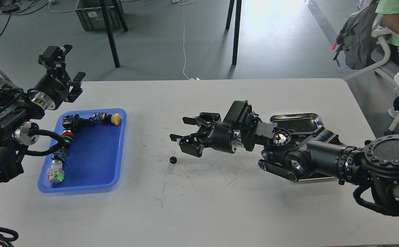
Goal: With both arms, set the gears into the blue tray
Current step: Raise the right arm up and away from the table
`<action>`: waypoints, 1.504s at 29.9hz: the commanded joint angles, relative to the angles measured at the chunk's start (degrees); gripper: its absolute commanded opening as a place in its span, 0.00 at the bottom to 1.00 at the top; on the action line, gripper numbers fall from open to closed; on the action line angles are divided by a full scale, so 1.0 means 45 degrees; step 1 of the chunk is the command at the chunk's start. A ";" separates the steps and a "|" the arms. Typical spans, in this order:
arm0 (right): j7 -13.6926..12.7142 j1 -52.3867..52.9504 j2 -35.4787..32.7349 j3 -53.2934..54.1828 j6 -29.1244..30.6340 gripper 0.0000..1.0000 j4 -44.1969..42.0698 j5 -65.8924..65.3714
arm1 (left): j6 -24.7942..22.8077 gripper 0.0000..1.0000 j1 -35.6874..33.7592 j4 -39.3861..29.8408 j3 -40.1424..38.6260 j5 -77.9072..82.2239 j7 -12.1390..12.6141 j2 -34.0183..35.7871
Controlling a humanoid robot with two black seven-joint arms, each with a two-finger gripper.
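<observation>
One small black gear [173,159] lies on the white table, midway between the two trays. My right gripper [181,129] hovers just above and to the right of it, open, with nothing between its fingers. The blue tray [98,156] sits at the left of the table and holds a bent row of colourful push-button switches [65,137]. My left gripper [67,65] is raised above the table's far left edge, beyond the blue tray, open and empty.
A shiny steel tray [314,118] lies behind my right arm, mostly covered by it. Table legs [235,31], a grey crate [95,13] and a seated person [396,31] are beyond the table's far edge.
</observation>
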 commanded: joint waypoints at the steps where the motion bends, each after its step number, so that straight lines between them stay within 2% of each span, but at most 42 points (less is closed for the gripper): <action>1: 0.0001 0.0488 0.0001 0.0503 0.0010 0.85 0.0013 0.0954 | 0.0404 0.99 0.0049 -0.0081 0.0015 -0.0044 0.0002 0.0046; 3: 0.0001 0.0723 0.0001 0.0757 0.0010 0.85 0.0033 0.1131 | 0.0368 0.99 0.0030 -0.0062 0.0034 -0.0004 0.0002 0.0084; 5: 0.0001 0.0880 0.0001 0.1147 0.0010 0.85 0.0053 0.1190 | -0.0663 0.99 -0.0087 -0.0372 -0.0083 -0.0082 0.0002 0.0261; 8: 0.0001 0.0939 0.0001 0.1713 0.0030 0.85 0.0053 0.1385 | -0.0700 0.99 -0.0166 -0.0491 -0.0530 -0.0297 0.0002 0.0261; 12: 0.0001 0.1017 0.0001 0.2047 0.0108 0.87 0.0053 0.2086 | -0.0700 0.99 -0.0088 -0.0472 -0.1955 -0.0551 0.0002 0.0184; 21: 0.0001 0.1583 0.0001 0.2243 0.0186 0.93 -0.0064 0.5015 | -0.0700 0.99 -0.0069 -0.0569 -0.2310 -0.0883 0.0002 0.0359; 22: 0.0001 0.1622 0.0001 0.2262 0.0167 0.93 -0.0064 0.5405 | -0.0700 0.99 -0.0088 -0.0492 -0.2464 -0.1018 0.0187 0.0378; 23: 0.0001 0.1661 0.0001 0.2320 0.0166 0.93 -0.0045 0.5738 | -0.0700 0.99 -0.0088 -0.0549 -0.2543 -0.1116 0.0633 0.0455; 26: 0.0001 0.1642 -0.0194 0.2749 0.0186 0.94 -0.0045 0.6734 | -0.0700 0.99 -0.0088 -0.0335 -0.2796 -0.1350 0.2662 0.0436; 27: 0.0001 0.1642 -0.0272 0.2886 0.0186 0.94 -0.0064 0.7046 | -0.0700 0.99 -0.0049 -0.0316 -0.3049 -0.1565 0.3133 0.0437; 28: 0.0001 0.1623 -0.0370 0.3061 0.0186 0.94 -0.0045 0.7378 | -0.0700 0.99 -0.0049 -0.0199 -0.3245 -0.1663 0.3409 0.0417; 30: 0.0001 0.1584 -0.0565 0.3277 0.0186 0.94 -0.0045 0.8023 | -0.0700 0.99 -0.0029 -0.0178 -0.3306 -0.1664 0.3548 0.0417; 37: 0.0001 0.1505 -0.1327 0.3688 0.0186 0.94 -0.0064 0.9822 | -0.0700 0.99 -0.0010 -0.0159 -0.3793 -0.2054 0.3490 0.0437; 40: 0.0001 0.1486 -0.1483 0.3863 0.0167 0.94 -0.0142 0.9960 | -0.0700 0.99 -0.0029 -0.0081 -0.3814 -0.2056 0.3237 0.0321; 44: 0.0001 0.1233 -0.1503 0.4449 0.0166 0.94 -0.0201 0.9960 | -0.0700 0.99 0.0107 -0.0295 -0.3308 -0.1861 0.1794 -0.0012; 45: 0.0001 0.1193 -0.1503 0.4546 0.0166 0.94 -0.0201 0.9960 | -0.0700 0.99 0.0204 -0.0296 -0.3112 -0.1802 0.1249 -0.0090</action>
